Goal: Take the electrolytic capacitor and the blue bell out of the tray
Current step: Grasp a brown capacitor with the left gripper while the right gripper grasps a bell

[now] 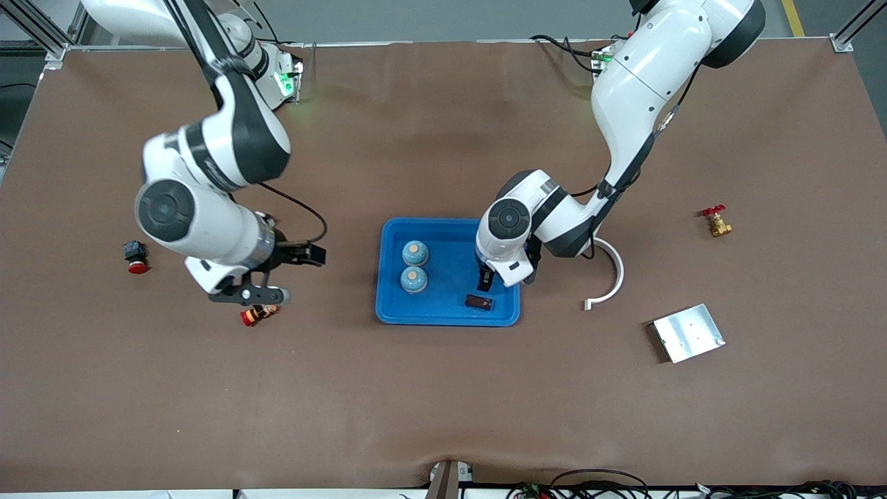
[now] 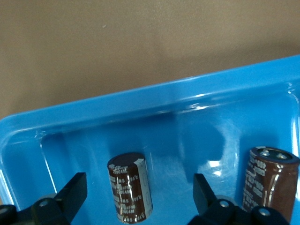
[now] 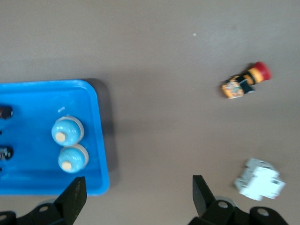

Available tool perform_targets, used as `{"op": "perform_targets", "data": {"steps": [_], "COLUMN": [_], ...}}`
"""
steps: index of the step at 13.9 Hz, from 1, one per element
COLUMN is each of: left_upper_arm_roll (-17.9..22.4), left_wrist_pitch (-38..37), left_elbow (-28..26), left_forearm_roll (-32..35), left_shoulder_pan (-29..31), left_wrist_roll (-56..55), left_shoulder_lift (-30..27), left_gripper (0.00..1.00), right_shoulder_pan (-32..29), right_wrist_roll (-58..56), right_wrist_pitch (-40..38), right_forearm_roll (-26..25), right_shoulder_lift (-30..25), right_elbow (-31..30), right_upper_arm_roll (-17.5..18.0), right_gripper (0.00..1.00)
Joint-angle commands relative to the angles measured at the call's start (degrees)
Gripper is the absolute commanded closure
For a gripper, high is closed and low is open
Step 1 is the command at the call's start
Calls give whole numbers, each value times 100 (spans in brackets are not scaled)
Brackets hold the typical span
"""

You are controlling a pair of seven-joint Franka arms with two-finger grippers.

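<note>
My left claw [image 2: 136, 197] hangs wide open, empty, over one capacitor [image 2: 130, 193] in the tray [image 2: 140, 108]; a second capacitor [image 2: 269, 185] beside it risks getting knocked. Right claw [image 3: 136, 197] open, empty, moves over the desk [image 3: 164, 47].

I see my left gripper [image 1: 493, 281] low inside tray [image 1: 443, 315], capacitor [image 2: 130, 192] between open fingers, second capacitor [image 2: 269, 183] crowding beside, bells [image 1: 414, 267] well apart

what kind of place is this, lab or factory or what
Most likely a robotics lab or test bench: two arms mounted at a table covered in brown sheet, aluminium framing at its corners, and unrelated small parts laid out, such as a blue tray and a brass valve.
</note>
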Motion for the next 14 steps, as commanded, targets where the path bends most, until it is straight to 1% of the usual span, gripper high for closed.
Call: {"op": "perform_targets", "data": {"steps": [1, 4, 6, 7, 9, 10, 12, 13, 14], "left_upper_arm_roll": [63, 63, 63, 72, 72, 72, 72, 72, 72], "left_wrist_pitch": [26, 26, 26, 26, 26, 26, 26, 26, 26], "left_elbow": [128, 119, 119, 119, 119, 119, 119, 119, 110], "left_forearm_roll": [166, 193, 192, 201, 227, 228, 315, 350, 351], "left_shoulder_pan": [-92, -144, -171, -197, -224, -224, -215, -215, -215], "left_wrist_roll": [-158, -158, -210, -237, -412, -439, -439, -439, -431], "left_shoulder_lift": [65, 65, 56, 56, 56, 56, 56, 56, 56], "left_gripper": [0, 0, 0, 12, 49, 58, 59, 64, 73], "right_shoulder_pan": [451, 769, 971, 1041, 1112, 1147, 1174, 1174, 1174], "right_wrist_roll": [814, 1283, 1431, 1807, 2336, 2364, 2513, 2601, 2810], "right_wrist_pitch": [424, 909, 945, 954, 971, 1041, 1234, 1426, 1628], "right_forearm_roll": [81, 55, -181, -356, -577, -569, -525, -499, -473], "right_shoulder_lift": [336, 644, 802, 916, 1057, 1101, 1233, 1294, 1364], "right_elbow": [101, 110, 128, 154, 180, 181, 181, 198, 216], "right_upper_arm_roll": [-59, -67, -94, -85, -85, -85, -76, -76, -76], "right_gripper": [0, 0, 0, 0, 0, 0, 0, 0, 0]}}
